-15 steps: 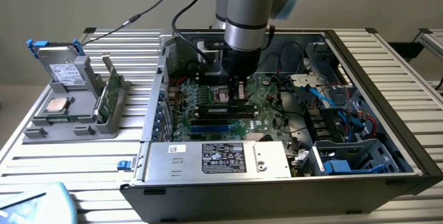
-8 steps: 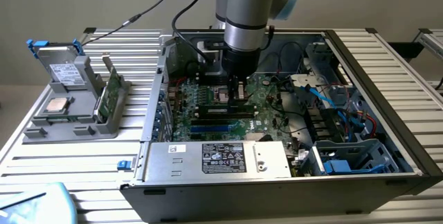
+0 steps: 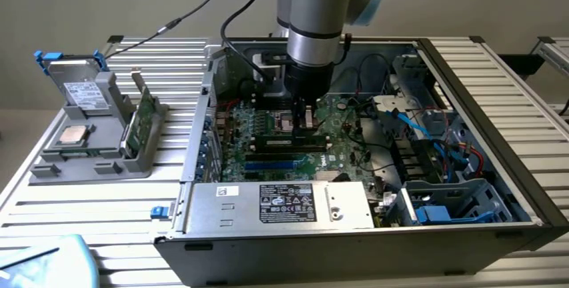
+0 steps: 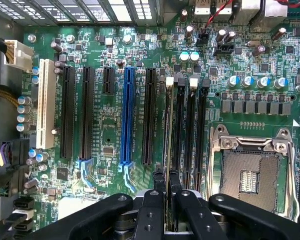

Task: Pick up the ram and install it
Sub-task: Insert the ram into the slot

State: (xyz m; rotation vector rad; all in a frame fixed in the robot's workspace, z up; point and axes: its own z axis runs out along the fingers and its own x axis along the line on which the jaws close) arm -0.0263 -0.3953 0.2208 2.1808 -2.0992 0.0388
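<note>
From the wrist view, the end effector point(image 4: 167, 177) has its two black fingers point(image 4: 158, 190) drawn in close on a thin board seen edge-on, the ram point(image 4: 168, 130). It lies lengthwise along the memory slot point(image 4: 180, 130) row, in line with the slot nearest the blue expansion slot point(image 4: 127, 117). Whether it is seated or only resting on the slot cannot be told. The same view shows the bare processor socket point(image 4: 249, 172) under its metal frame, a white expansion slot point(image 4: 46, 102) and rows of small capacitors on the green motherboard point(image 4: 110, 125). The exterior view gives the wider setting: the arm point(image 3: 316, 28) drops straight down into an open computer case point(image 3: 356, 258), the end effector point(image 3: 307, 116) low over the board beside the socket, with a silver power supply point(image 3: 284, 205) nearer the camera. Towards the exterior view's left, a grey fixture point(image 3: 89, 165) holds a boxy drive point(image 3: 82, 95), a square silver processor chip point(image 3: 73, 136) and another green board point(image 3: 135, 125) standing upright (well apart from the case). All of it sits on a table point(image 3: 89, 215) of ribbed metal slats, with a plain grey wall point(image 3: 89, 1) behind.
</note>
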